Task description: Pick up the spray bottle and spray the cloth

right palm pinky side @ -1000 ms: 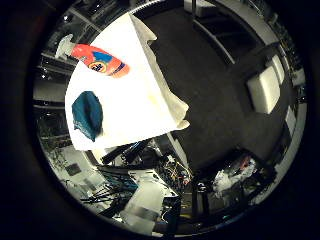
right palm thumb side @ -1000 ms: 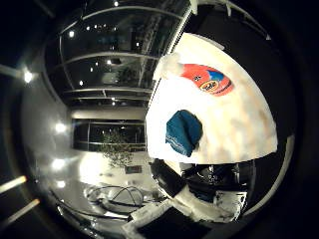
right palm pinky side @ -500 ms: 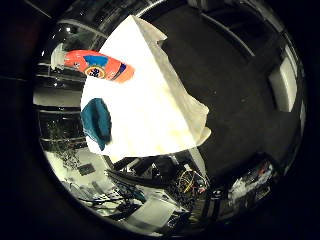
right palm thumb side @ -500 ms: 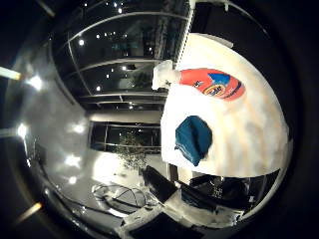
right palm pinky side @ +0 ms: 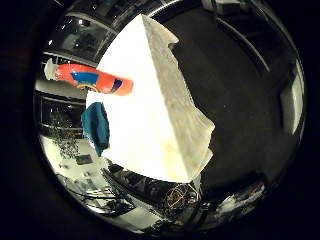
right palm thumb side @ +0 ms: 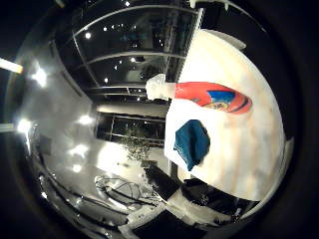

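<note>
An orange-red spray bottle (right palm thumb side: 212, 97) with a blue label and a white trigger head (right palm thumb side: 157, 87) stands upright on a white-covered table (right palm thumb side: 244, 149). A crumpled dark teal cloth (right palm thumb side: 192, 142) lies on the same table beside the bottle, a short gap apart, near the table's edge. The bottle's head shows against the background past that edge. No part of my hand shows in either palm view. Both things look small, so the palm is well away from them.
The white table cover drops at a corner (right palm pinky side: 195, 150) to a dark floor (right palm pinky side: 240, 75). Beyond the far edge are glass walls with ceiling lights (right palm thumb side: 89, 35), a plant (right palm thumb side: 132, 142) and dark equipment below the table (right palm pinky side: 175, 195).
The whole picture has shifted and the table, bottle and cloth have grown larger in both views: the camera has moved closer. Bottle and cloth are as before.
</note>
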Controlling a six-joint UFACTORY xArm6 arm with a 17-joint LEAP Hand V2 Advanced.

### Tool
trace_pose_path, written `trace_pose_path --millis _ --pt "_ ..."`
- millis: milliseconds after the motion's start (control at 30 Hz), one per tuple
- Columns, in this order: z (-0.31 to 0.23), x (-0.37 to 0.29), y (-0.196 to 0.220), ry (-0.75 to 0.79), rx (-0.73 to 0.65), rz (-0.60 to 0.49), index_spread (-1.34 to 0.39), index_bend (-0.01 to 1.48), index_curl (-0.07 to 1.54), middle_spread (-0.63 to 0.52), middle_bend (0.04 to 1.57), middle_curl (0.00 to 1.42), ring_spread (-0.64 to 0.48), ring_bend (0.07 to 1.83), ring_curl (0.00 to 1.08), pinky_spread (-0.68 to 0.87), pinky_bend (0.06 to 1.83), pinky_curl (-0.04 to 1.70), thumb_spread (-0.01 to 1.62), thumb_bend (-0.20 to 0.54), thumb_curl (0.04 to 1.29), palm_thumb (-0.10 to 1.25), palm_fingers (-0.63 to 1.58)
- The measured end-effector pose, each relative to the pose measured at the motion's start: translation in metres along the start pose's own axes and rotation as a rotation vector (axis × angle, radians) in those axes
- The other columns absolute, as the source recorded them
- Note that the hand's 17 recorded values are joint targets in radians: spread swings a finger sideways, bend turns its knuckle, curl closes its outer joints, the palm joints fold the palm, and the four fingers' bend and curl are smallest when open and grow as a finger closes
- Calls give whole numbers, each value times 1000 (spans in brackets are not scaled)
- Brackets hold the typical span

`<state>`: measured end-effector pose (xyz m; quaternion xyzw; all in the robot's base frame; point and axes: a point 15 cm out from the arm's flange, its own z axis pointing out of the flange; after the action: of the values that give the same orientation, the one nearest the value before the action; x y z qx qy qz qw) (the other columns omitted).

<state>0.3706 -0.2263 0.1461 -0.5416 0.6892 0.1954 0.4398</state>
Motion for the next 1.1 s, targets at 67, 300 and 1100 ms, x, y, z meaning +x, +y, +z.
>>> trace_pose_path --millis 67,300,1100 --pt "8 -4 -6 -33 -33 -16 -213 132 206 194 198 330 219 308 258 358 369 348 924 -31 300 430 -26" --pt "27 -3 -23 -57 -114 -56 -205 132 200 193 196 331 219 305 258 358 373 337 917 -32 300 423 -32" --pt "122 -19 -50 -74 -308 -135 -170 150 228 192 214 336 202 287 261 351 370 327 906 -31 300 438 0"
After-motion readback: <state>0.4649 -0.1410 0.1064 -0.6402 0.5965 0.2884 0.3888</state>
